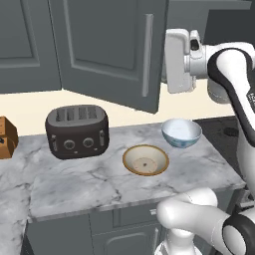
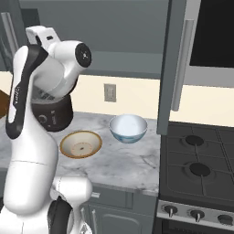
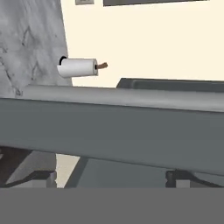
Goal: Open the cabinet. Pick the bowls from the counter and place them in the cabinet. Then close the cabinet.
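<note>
Taking the toaster as my landmark on the marble table, I work rightward from it. Just right of the toaster and nearer the table's front edge sits the cream bowl with its tan rim, upright. Right of that and further back stands the white bowl with the blue pattern, close to the cream one but not touching it. Above the toaster the cabinet has its door swung open, silver handle facing me. My tool is up at cabinet height, well above both bowls and to the right of the toaster; through the hand camera its two tips stand wide apart, holding nothing, with a grey bar running across just ahead of them.
</note>
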